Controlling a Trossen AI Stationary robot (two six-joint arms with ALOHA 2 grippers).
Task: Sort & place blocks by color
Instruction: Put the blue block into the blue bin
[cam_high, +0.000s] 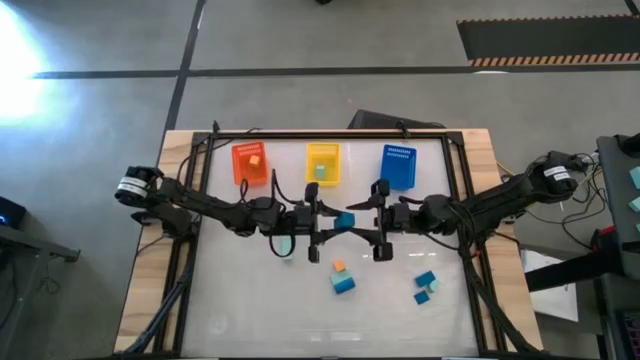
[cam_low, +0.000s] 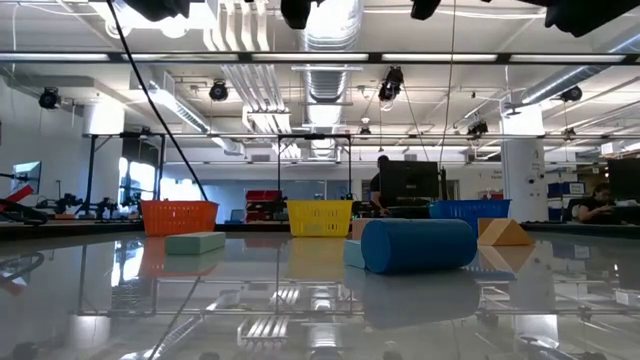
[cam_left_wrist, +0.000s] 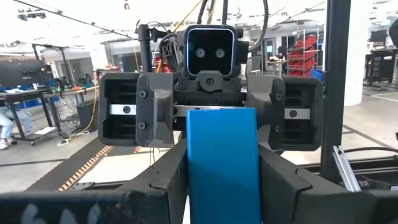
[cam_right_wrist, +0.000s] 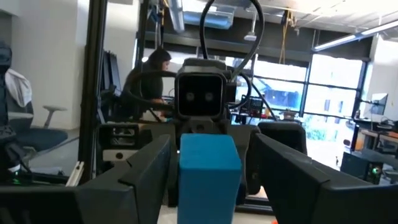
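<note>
Three bins at the worktop's (cam_high: 250, 320) far edge: orange (cam_high: 250, 163), yellow (cam_high: 322, 162), blue (cam_high: 398, 166). Left gripper (cam_high: 316, 235) clamped on one blue block (cam_high: 344, 221) mid-worktop; right gripper (cam_high: 381, 220) fingers apart, facing it. Several blocks loose on the worktop.

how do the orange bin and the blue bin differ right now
The orange bin stands at the left end of the row and holds a small orange block; the blue bin stands at the right end and shows no block inside. Both are slatted boxes, set either side of the yellow bin.
</note>
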